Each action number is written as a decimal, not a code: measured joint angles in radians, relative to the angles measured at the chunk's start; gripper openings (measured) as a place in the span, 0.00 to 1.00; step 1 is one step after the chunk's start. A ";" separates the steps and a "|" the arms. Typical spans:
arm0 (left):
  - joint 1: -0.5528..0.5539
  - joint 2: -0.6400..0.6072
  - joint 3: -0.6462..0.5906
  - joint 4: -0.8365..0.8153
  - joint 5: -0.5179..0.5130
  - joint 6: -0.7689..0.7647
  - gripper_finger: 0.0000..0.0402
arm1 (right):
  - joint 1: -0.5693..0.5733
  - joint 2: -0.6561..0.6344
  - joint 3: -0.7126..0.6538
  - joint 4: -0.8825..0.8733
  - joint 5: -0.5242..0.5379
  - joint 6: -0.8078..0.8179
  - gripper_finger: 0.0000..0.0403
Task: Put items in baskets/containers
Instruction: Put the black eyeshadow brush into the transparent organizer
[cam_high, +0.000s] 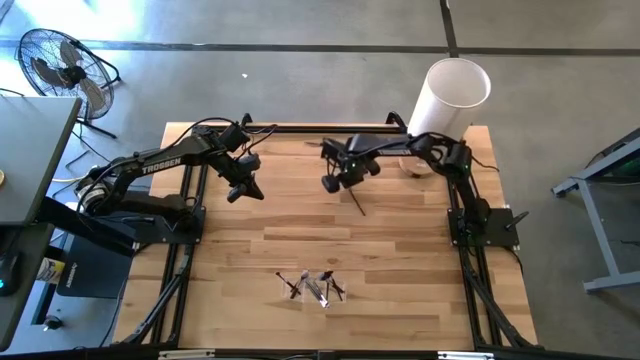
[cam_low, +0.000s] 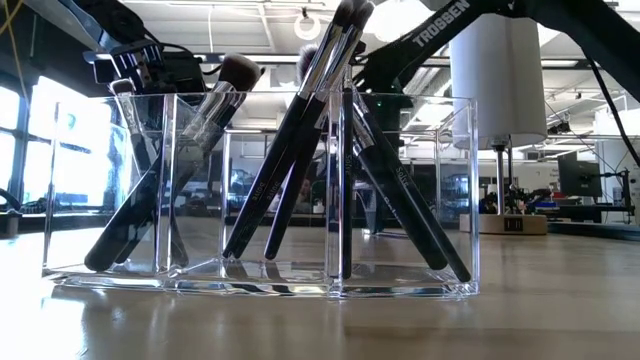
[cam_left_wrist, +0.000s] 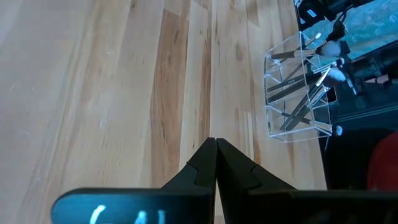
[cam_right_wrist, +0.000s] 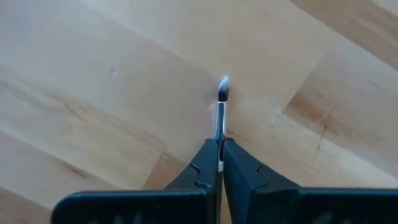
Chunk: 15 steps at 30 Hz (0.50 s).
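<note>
A tall white cylinder (cam_high: 450, 96) stood at the far right corner of the wooden table (cam_high: 400, 270), on a round wooden base (cam_high: 414, 166). A black floor fan (cam_high: 62, 68) sat on the grey floor off the far left corner, beside a grey desk (cam_high: 25, 150). A grey metal frame (cam_high: 600, 210) stood on the floor to the right of the table

Holder near the front edge, arms toward the back.
The clear holder (cam_high: 312, 288) stands on the tabletop (cam_high: 400, 260) with brushes (cam_low: 290, 150) leaning inside its compartments. The left gripper (cam_high: 246, 188) and right gripper (cam_high: 345, 185) hang farther back; the white cylinder (cam_high: 448, 97) stands at the back right corner.
</note>
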 joint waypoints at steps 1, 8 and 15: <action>0.000 0.000 0.000 0.000 0.000 0.000 0.00 | 0.012 0.000 0.000 -0.006 0.022 -0.011 0.02; 0.000 0.000 0.000 0.000 -0.001 0.000 0.00 | 0.077 0.001 -0.002 -0.010 0.178 -0.020 0.14; 0.000 0.000 0.000 0.000 -0.002 0.000 0.00 | 0.088 0.002 0.024 -0.025 0.254 -0.024 0.27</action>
